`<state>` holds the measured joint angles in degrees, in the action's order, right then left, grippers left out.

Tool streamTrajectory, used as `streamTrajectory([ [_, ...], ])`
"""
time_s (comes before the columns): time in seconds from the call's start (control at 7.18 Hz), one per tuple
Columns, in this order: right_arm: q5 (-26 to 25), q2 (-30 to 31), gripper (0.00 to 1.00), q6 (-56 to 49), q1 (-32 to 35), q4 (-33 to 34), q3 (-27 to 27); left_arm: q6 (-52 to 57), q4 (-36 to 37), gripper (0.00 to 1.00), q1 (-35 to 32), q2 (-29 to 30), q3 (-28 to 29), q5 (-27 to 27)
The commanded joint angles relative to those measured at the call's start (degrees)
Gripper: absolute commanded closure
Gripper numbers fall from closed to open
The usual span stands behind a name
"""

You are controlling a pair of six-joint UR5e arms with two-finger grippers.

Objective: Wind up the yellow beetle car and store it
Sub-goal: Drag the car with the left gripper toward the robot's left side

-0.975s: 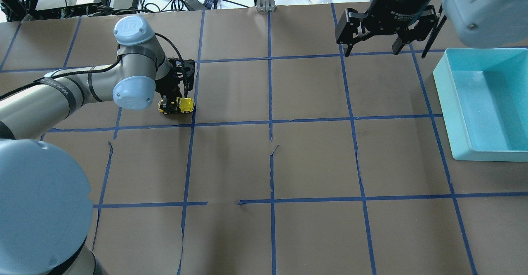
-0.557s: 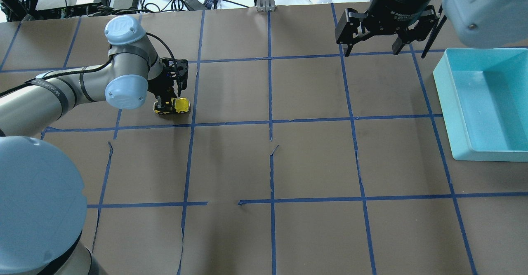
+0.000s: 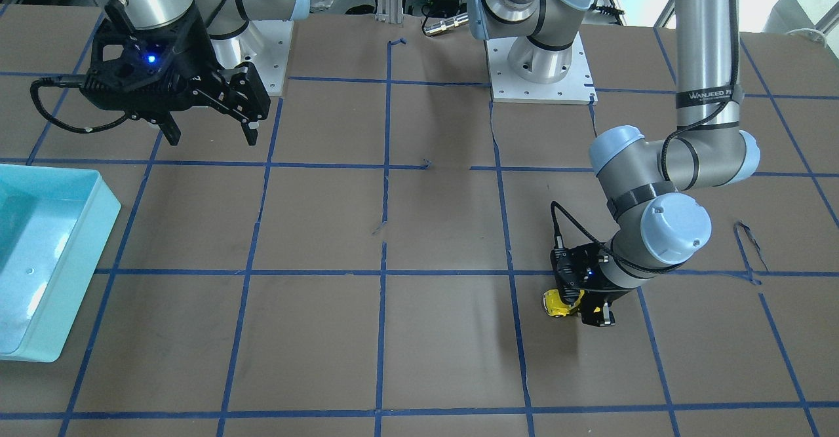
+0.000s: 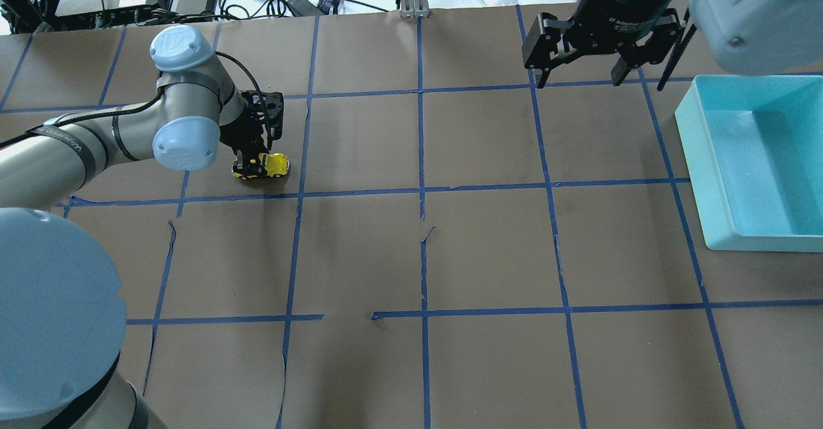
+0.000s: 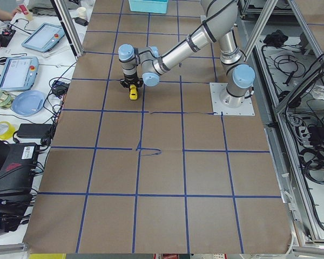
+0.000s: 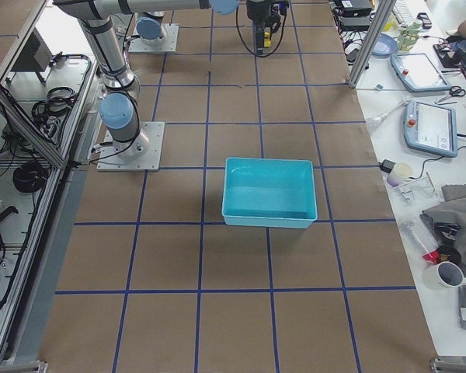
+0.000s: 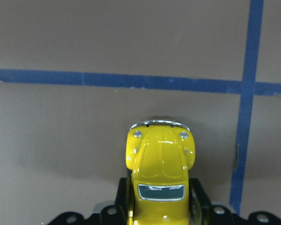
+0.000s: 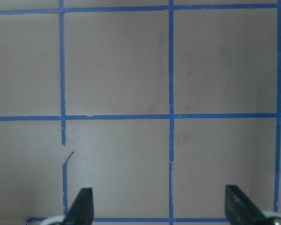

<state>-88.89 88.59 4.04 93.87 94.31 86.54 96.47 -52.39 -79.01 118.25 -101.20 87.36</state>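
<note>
Tabletop: a flat tabletop (image 4: 488, 249) covered in brown paper, marked into squares by a blue tape grid (image 4: 421, 139).

Car: the yellow beetle car (image 4: 273, 166), a tiny glossy rounded toy with dark windows, sits low over the tabletop in the far left part, inside a square just beyond a cross line of tape.

Car and claw: the black two-finger left claw (image 4: 252, 162) comes down on the car's rear half. The fingers stand on either flank, and the roof and windscreen are tucked between them.

Car, wrist view: the car's (image 7: 161, 173) bonnet, headlights and chrome bumper stick out forward, clear of the fingers. The nose points at a tape line a little ahead.

Wheels: whether they touch the paper I cannot tell.

Left claw state: clenched on the car's sides, seen from across the table too (image 3: 583, 309), where the yellow nose (image 3: 556, 303) pokes out beside it.

Right claw: the black right claw (image 4: 578, 82) hangs above the far right of the tabletop, well apart from the car. Its fingers are spread wide with nothing between them (image 8: 159, 211).

Bin: a shallow rectangular teal plastic bin (image 4: 691, 159) lies at the right edge, near the right claw and far from the car.
</note>
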Motion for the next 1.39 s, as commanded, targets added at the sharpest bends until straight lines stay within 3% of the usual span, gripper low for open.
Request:
streamTrajectory([
  [0.0, 0.03, 0.00, 0.00, 0.00, 0.00, 0.00, 0.03, 5.44, 0.01, 0.74, 2.89, -0.47, -0.84, -0.35],
  [0.97, 0.03, 0.00, 0.00, 0.00, 0.00, 0.00, 0.03, 15.94, 0.09, 0.72, 8.61, -0.74, -0.85, 0.27],
  [1.11, 0.03, 0.00, 0.00, 0.00, 0.00, 0.00, 0.03, 15.85, 0.09, 0.27, 8.70, -0.65, -0.85, 0.27],
  [1.25, 0.03, 0.00, 0.00, 0.00, 0.00, 0.00, 0.03, 15.07, 0.18, 0.03, 8.70, -0.74, -0.85, 0.27],
])
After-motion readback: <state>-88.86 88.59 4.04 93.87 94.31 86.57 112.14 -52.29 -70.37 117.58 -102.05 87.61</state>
